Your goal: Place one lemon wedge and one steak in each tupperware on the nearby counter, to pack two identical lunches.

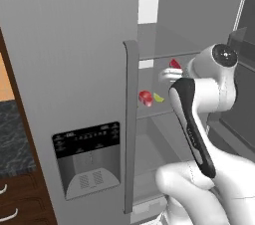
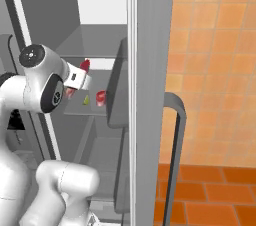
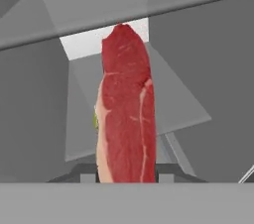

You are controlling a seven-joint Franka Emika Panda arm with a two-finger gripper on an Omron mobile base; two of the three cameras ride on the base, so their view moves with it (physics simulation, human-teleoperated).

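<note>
Steak [image 3: 126, 114] clamped upright between fingers [image 3: 163, 171] inside open fridge; second steak [image 1: 145, 98] and lemon wedge [image 1: 158, 97] wait on shelf [image 1: 164, 112] at nine o'clock, nothing visibly packed.

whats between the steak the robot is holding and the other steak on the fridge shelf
In the left base view, a lemon wedge lies between the held steak and the shelf steak.

Hand [image 2: 86, 71] inside open fridge, steak [image 3: 126, 114] clamped upright between its fingers, blocking the hand view's centre. Closed fridge door [image 1: 69, 69] with vertical handle [image 1: 130, 119] walls one side. Second steak [image 1: 145, 98] and lemon wedge [image 1: 158, 97] occupy shelf [image 1: 164, 112] near its front edge. Open space above the shelf.
</note>
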